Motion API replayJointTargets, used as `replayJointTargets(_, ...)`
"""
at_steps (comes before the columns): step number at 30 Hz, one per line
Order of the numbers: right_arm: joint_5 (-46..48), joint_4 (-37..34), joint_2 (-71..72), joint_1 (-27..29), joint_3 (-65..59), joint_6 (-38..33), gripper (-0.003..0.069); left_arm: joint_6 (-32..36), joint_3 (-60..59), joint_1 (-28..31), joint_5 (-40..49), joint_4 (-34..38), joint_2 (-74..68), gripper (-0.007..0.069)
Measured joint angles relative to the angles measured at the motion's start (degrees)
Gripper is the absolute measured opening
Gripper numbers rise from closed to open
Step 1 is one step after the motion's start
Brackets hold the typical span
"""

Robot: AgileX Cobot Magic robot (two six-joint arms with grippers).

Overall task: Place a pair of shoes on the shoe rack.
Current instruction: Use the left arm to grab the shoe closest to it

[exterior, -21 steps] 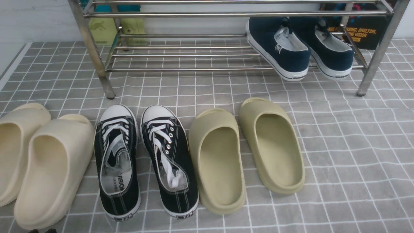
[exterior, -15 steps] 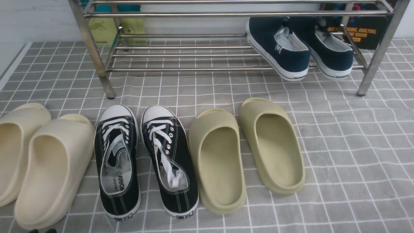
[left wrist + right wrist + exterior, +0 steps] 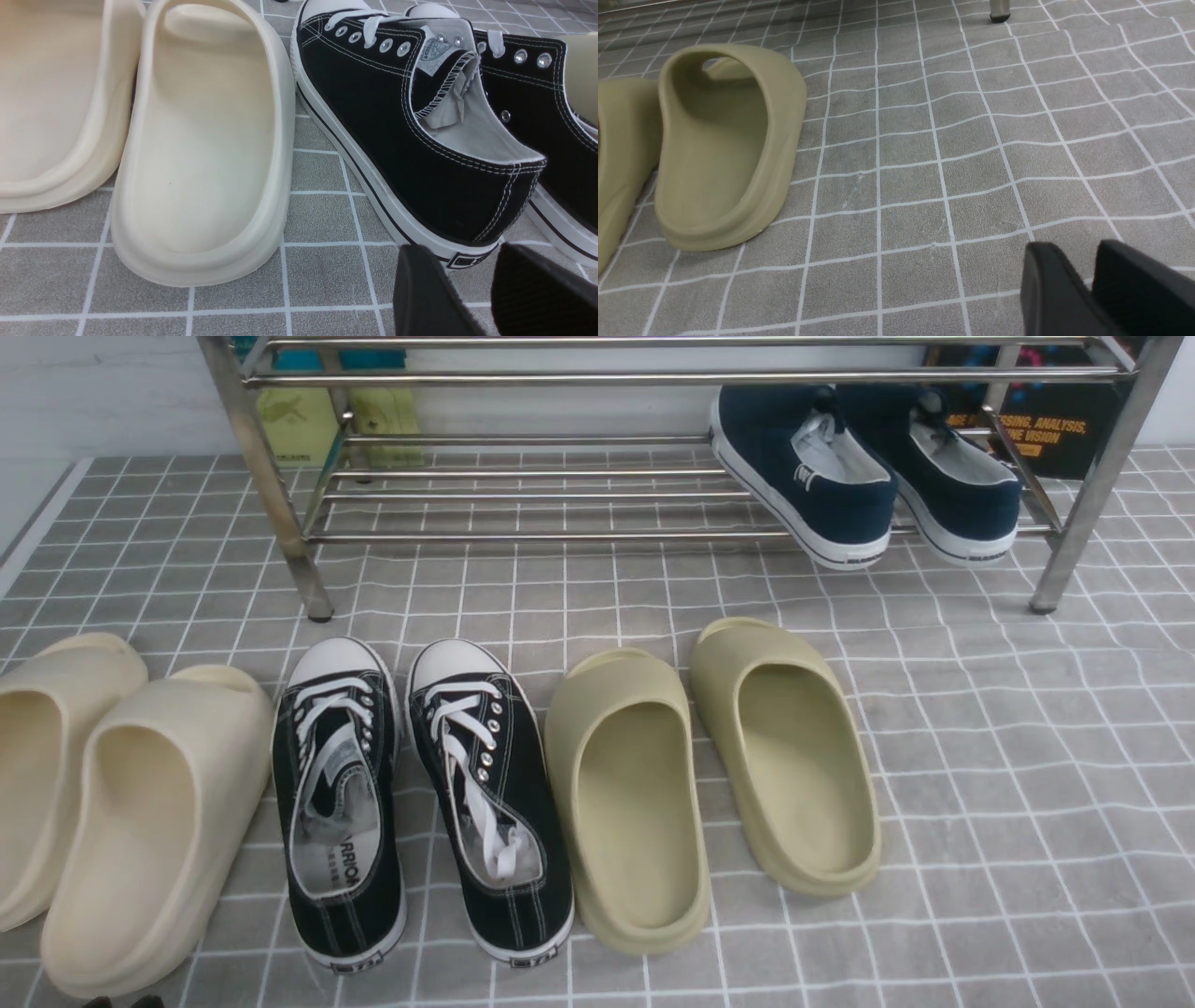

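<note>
Left gripper (image 3: 467,249), seen in its wrist view, hangs low just behind the heel of the left black sneaker (image 3: 411,140), its two dark fingers slightly parted and holding nothing. Right gripper (image 3: 1076,245) is low over bare grey grid-patterned cloth (image 3: 1027,756), its fingers also a little apart and empty, well apart from the sneakers. The front view shows one row of footwear on the cloth in front of the shoe rack (image 3: 523,535). From the robot's left the row runs: two cream slides (image 3: 140,821), the left black sneaker (image 3: 341,803), the right black sneaker (image 3: 490,798), then two olive slides (image 3: 625,803). Both sneakers rest on their soles, white toe caps pointing toward the rack and heels toward the robot, close beside each other but not on the rack. The left one lies just beside the nearer cream slide; the right one nearly touches the nearer olive slide. In the right sneaker, loose white lace ends fall into the opening. In the left one, a printed insole is visible. The rack's lower tier holds a pair of navy slip-ons (image 3: 812,476) at its right end, tilted, their heels overhanging the front rail. Yellow-green items (image 3: 327,420) stand behind the rack's left side; what they are cannot be told.
</note>
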State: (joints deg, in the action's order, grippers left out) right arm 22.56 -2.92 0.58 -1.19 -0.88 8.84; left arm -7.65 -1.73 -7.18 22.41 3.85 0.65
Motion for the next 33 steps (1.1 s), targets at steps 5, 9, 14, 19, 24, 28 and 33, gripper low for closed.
replayJointTargets(5,0.0,0.0,0.0,0.0,0.0,0.0,0.0188,0.0,0.0,0.0,0.0,0.0,0.0,0.0239)
replayJointTargets(9,0.0,0.0,0.0,0.0,0.0,0.0,0.0195,0.0,0.0,0.0,0.0,0.0,0.0,0.0239)
replayJointTargets(14,0.05,0.0,0.0,0.0,0.0,0.0,0.0205,0.0,0.0,0.0,-0.05,0.0,0.0,0.0239)
replayJointTargets(19,0.05,0.0,0.0,0.0,0.0,0.0,0.021,0.0,0.0,0.0,-3.5,0.0,0.0,0.0239)
replayJointTargets(24,0.05,0.0,0.0,0.0,0.0,0.0,0.0216,0.0,0.0,0.0,-11.89,0.0,0.0,0.0239)
replayJointTargets(28,0.05,0.0,0.0,0.0,0.0,0.0,0.0218,0.07,0.0,0.0,-18.81,-0.67,0.0,0.0239)
replayJointTargets(33,0.05,0.0,0.0,0.0,0.0,0.0,0.0227,0.48,0.0,0.0,-25.83,-3.05,0.0,0.0239)
